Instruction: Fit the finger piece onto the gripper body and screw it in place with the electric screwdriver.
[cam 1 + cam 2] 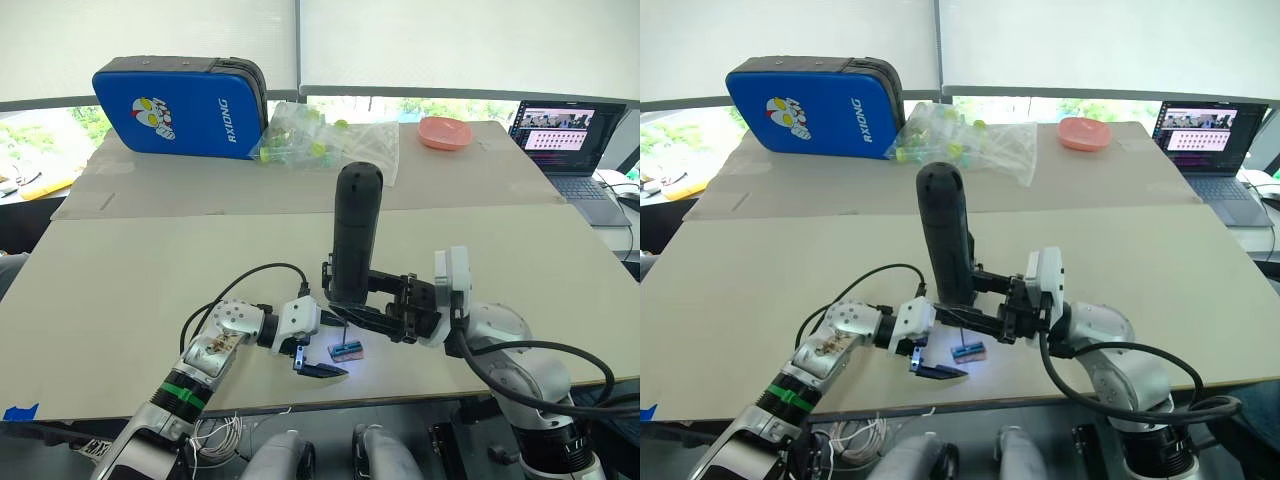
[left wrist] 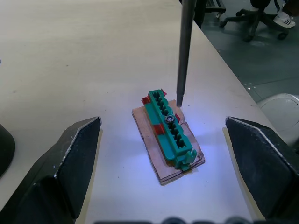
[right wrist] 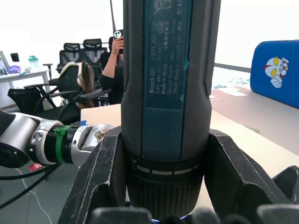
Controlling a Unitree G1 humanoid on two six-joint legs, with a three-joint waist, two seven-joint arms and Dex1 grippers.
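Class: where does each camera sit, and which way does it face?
Left eye: head, looking down over table; both arms, electric screwdriver.
Right eye: same scene, shifted sideways.
Left wrist: between open left claw fingers, facing green block.
Right wrist: behind right claw fingers gripping screwdriver.
Shared: green block lies in eye views too.

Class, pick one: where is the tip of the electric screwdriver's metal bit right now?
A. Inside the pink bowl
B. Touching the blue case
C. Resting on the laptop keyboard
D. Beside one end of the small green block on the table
D: in the left wrist view the electric screwdriver's bit ends beside one end of the green block, while the right gripper holds the tool upright.
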